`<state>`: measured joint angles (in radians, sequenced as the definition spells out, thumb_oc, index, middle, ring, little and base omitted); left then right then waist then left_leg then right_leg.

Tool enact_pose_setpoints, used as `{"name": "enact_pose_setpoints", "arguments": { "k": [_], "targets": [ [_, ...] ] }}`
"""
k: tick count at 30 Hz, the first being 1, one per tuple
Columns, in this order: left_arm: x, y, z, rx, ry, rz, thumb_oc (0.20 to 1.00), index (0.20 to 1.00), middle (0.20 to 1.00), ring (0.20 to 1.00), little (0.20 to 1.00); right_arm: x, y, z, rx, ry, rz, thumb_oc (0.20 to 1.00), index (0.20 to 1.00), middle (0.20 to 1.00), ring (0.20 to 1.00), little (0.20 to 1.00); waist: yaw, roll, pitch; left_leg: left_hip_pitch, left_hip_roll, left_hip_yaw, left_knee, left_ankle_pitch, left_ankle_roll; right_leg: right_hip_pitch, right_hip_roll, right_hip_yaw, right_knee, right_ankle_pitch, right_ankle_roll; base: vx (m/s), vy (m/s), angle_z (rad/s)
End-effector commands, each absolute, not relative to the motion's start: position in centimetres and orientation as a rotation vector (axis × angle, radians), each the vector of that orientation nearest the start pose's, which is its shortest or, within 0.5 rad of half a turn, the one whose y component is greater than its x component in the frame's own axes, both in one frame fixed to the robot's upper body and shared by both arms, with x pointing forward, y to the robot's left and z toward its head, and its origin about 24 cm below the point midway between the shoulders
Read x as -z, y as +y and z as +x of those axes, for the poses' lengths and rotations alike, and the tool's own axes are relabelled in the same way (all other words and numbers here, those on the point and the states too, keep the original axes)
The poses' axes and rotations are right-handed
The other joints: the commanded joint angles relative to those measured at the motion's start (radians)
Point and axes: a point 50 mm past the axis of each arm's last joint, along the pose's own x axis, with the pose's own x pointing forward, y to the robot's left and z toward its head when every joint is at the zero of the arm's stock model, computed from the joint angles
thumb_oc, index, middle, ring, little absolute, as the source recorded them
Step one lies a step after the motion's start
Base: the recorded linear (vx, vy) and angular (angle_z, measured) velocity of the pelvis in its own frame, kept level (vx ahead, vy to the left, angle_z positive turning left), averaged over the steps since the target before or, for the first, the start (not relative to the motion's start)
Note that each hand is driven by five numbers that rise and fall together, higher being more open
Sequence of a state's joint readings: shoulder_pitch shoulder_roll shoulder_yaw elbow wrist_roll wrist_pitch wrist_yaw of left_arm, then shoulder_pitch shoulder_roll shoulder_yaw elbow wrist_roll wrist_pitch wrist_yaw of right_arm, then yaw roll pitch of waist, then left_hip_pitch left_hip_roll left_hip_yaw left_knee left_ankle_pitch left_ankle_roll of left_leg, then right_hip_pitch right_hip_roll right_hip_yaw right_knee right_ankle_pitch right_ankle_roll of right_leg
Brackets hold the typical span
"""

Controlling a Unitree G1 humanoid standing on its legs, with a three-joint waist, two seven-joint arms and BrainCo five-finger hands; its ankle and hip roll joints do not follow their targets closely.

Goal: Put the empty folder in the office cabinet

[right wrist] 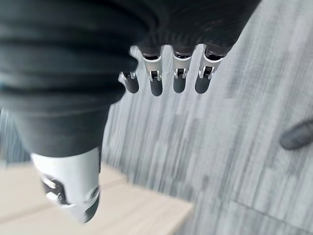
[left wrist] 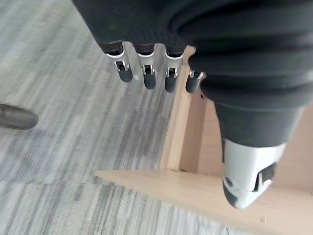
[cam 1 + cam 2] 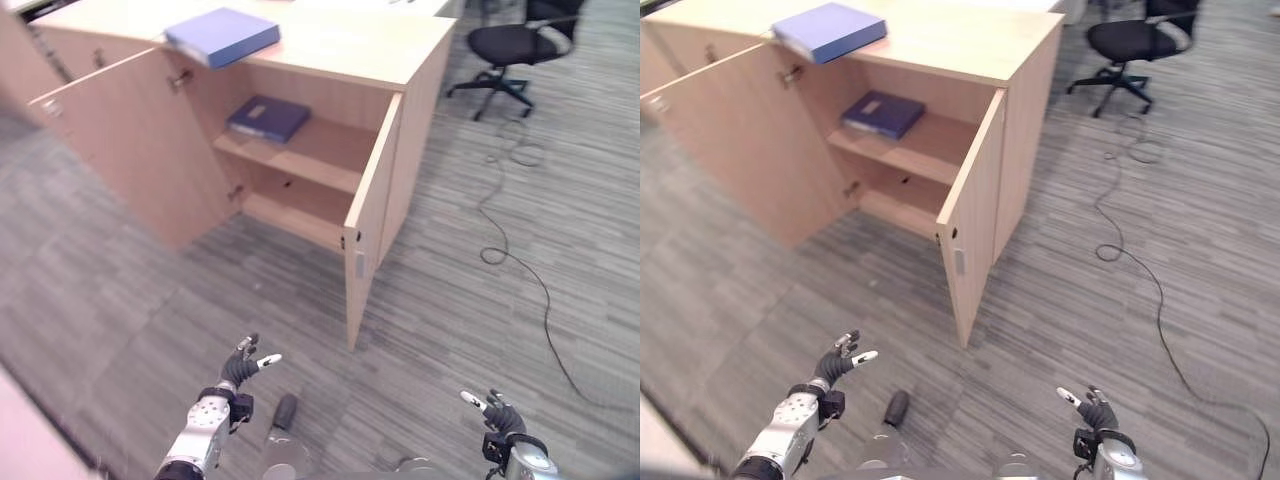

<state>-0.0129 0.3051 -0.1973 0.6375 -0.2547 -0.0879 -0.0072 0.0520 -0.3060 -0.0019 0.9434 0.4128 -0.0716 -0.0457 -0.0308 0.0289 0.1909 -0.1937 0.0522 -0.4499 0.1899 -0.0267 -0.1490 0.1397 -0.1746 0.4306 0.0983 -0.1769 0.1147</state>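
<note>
A: Right, you're standing well back from the office cabinet (image 3: 300,120), which sits in the upper half of the frame with both doors swung open. Your left hand (image 3: 241,366) hangs low at bottom centre-left, fingers relaxed and straight, holding nothing. Your right hand (image 3: 497,413) at bottom right is just as loose and empty.

B: And the folder?

A: The blue folder (image 3: 222,36) lies on the cabinet top at the upper left, one corner poking past the front edge. A second, darker folder (image 3: 268,117) already lies flat on the upper shelf (image 3: 320,152) inside.

B: So what's the sensible move?

A: I'd say close the gap first; you're too far off to reach. Then take the overhanging corner, where fingers can get under, and mind the near door (image 3: 370,225), standing edge-on towards you. Slide it in beside the other one.

B: Any labels?

A: A pale patch on the shelved folder, too small to read.
</note>
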Motion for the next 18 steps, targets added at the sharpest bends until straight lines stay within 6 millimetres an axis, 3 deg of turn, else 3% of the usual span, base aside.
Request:
{"name": "enact_pose_setpoints", "arguments": {
  "k": [1, 3, 4, 5, 6, 7, 8, 9, 10, 11, 12, 13, 16, 17, 18],
  "targets": [
    [7.0, 20.7, 20.3, 0.042, 0.477, 0.102, 1.0, 1.0, 1.0, 1.0, 1.0, 11.6, -28.4, 14.0, 0.454, 0.795, 0.098, 1.0, 1.0, 1.0, 1.0, 1.0, 0.016, 0.047, -0.011, 0.045, 0.21, -0.016, -0.11, 0.09, -0.045, -0.083, 0.02, -0.021, 0.068, -0.041, 0.033, 0.11, 0.554, -0.4],
    [6.8, 20.2, 20.4, 0.076, 0.466, 0.11, 1.0, 1.0, 1.0, 1.0, 1.0, 11.8, -28.1, 13.8, 0.481, 0.792, 0.149, 1.0, 1.0, 1.0, 1.0, 1.0, -0.004, 0.03, -0.031, 0.073, 0.184, 0.033, -0.102, 0.022, -0.041, -0.09, -0.048, 0.0, 0.038, 0.021, 0.07, 0.09, 0.589, -0.44],
    [6.4, 20.4, 20.9, 0.084, 0.446, 0.125, 1.0, 1.0, 1.0, 1.0, 1.0, 11.9, -27.4, 14.3, 0.483, 0.775, 0.186, 1.0, 1.0, 1.0, 1.0, 1.0, -0.013, 0.011, -0.031, 0.116, 0.155, 0.109, -0.105, -0.026, -0.017, -0.128, -0.098, -0.006, 0.026, 0.113, 0.107, 0.02, 0.437, -0.73],
    [6.3, 20.4, 20.9, 0.084, 0.445, 0.125, 1.0, 1.0, 1.0, 1.0, 1.0, 11.9, -27.3, 14.4, 0.483, 0.774, 0.187, 1.0, 1.0, 1.0, 1.0, 1.0, -0.01, 0.01, -0.031, 0.114, 0.154, 0.112, -0.107, -0.02, -0.017, -0.131, -0.1, -0.001, 0.02, 0.121, 0.11, -0.06, 0.42, -1.06],
    [5.9, 20.7, 21.2, 0.079, 0.426, 0.13, 1.0, 1.0, 1.0, 1.0, 1.0, 11.6, -27.0, 15.3, 0.474, 0.754, 0.199, 1.0, 1.0, 1.0, 1.0, 1.0, -0.005, 0.01, -0.023, 0.141, 0.15, 0.159, -0.116, -0.039, -0.007, -0.17, -0.117, -0.048, 0.028, 0.18, 0.108, -0.15, 0.27, -0.93],
    [5.4, 21.1, 21.4, 0.073, 0.412, 0.137, 1.0, 1.0, 1.0, 1.0, 1.0, 11.5, -26.6, 16.0, 0.459, 0.739, 0.203, 1.0, 1.0, 1.0, 1.0, 1.0, 0.011, 0.02, -0.018, 0.162, 0.153, 0.215, -0.143, -0.036, 0.003, -0.22, -0.139, -0.158, 0.035, 0.213, 0.096, -0.36, 0.657, -0.96],
    [5.1, 21.6, 21.1, 0.067, 0.407, 0.142, 1.0, 1.0, 1.0, 1.0, 1.0, 11.5, -25.8, 16.2, 0.423, 0.733, 0.195, 1.0, 1.0, 1.0, 1.0, 1.0, 0.037, 0.045, 0.0, 0.191, 0.135, 0.328, -0.184, -0.022, 0.033, -0.259, -0.163, -0.467, 0.105, 0.199, 0.07, -0.32, 0.53, -0.96],
    [5.1, 21.6, 21.1, 0.067, 0.407, 0.142, 1.0, 1.0, 1.0, 1.0, 1.0, 11.5, -25.8, 16.2, 0.423, 0.733, 0.195, 1.0, 1.0, 1.0, 1.0, 1.0, 0.035, 0.045, -0.002, 0.187, 0.133, 0.325, -0.186, -0.017, 0.033, -0.261, -0.164, -0.468, 0.103, 0.204, 0.07, -0.32, 0.586, -1.12],
    [5.1, 21.8, 20.8, 0.064, 0.407, 0.138, 1.0, 1.0, 1.0, 1.0, 1.0, 11.6, -25.4, 16.2, 0.395, 0.739, 0.187, 1.0, 1.0, 1.0, 1.0, 1.0, 0.039, 0.051, 0.005, 0.188, 0.115, 0.364, -0.196, -0.009, 0.053, -0.271, -0.143, -0.531, 0.157, 0.177, 0.061, -0.1, 0.196, -1.44],
    [5.1, 21.8, 20.8, 0.064, 0.407, 0.138, 1.0, 1.0, 1.0, 1.0, 1.0, 11.6, -25.4, 16.2, 0.395, 0.739, 0.187, 1.0, 1.0, 1.0, 1.0, 1.0, 0.039, 0.051, 0.004, 0.187, 0.115, 0.364, -0.196, -0.008, 0.053, -0.272, -0.143, -0.531, 0.157, 0.177, 0.061, -0.14, 0.366, -1.25],
    [5.2, 21.9, 20.4, 0.061, 0.415, 0.135, 1.0, 1.0, 1.0, 1.0, 1.0, 11.7, -25.1, 16.1, 0.372, 0.748, 0.174, 1.0, 1.0, 1.0, 1.0, 1.0, 0.043, 0.049, 0.009, 0.19, 0.091, 0.398, -0.199, -0.005, 0.07, -0.264, -0.101, -0.561, 0.189, 0.146, 0.056, -0.18, 0.442, -1.17],
    [5.6, 22.3, 19.8, 0.044, 0.44, 0.121, 1.0, 1.0, 1.0, 1.0, 1.0, 12.0, -24.9, 15.8, 0.351, 0.773, 0.149, 1.0, 1.0, 1.0, 1.0, 1.0, 0.059, 0.048, 0.015, 0.187, 0.045, 0.451, -0.188, 0.0, 0.105, -0.239, 0.0, -0.614, 0.25, 0.082, 0.03, -0.22, 0.534, -0.85],
    [6.3, 22.5, 19.0, 0.004, 0.477, 0.079, 1.0, 1.0, 1.0, 1.0, 1.0, 12.5, -24.7, 15.0, 0.37, 0.798, 0.175, 1.0, 1.0, 1.0, 1.0, 1.0, 0.089, 0.039, 0.011, 0.164, 0.003, 0.514, -0.159, 0.001, 0.13, -0.174, 0.095, -0.727, 0.246, 0.011, -0.022, -0.16, 0.252, -1.09],
    [6.3, 22.5, 19.0, 0.004, 0.478, 0.08, 1.0, 1.0, 1.0, 1.0, 1.0, 12.5, -24.7, 14.9, 0.37, 0.799, 0.175, 1.0, 1.0, 1.0, 1.0, 1.0, 0.09, 0.038, 0.011, 0.165, 0.003, 0.515, -0.156, -0.003, 0.13, -0.172, 0.094, -0.726, 0.245, 0.008, -0.023, -0.04, 0.048, -0.51],
    [6.5, 22.2, 18.7, 0.001, 0.486, 0.054, 1.0, 1.0, 1.0, 1.0, 1.0, 12.8, -24.7, 14.5, 0.389, 0.812, 0.195, 1.0, 1.0, 1.0, 1.0, 1.0, 0.093, 0.019, 0.01, 0.168, -0.027, 0.517, -0.139, -0.009, 0.129, -0.114, 0.116, -0.663, 0.135, -0.018, -0.048, -0.03, 0.032, -0.25]
  ]
}}
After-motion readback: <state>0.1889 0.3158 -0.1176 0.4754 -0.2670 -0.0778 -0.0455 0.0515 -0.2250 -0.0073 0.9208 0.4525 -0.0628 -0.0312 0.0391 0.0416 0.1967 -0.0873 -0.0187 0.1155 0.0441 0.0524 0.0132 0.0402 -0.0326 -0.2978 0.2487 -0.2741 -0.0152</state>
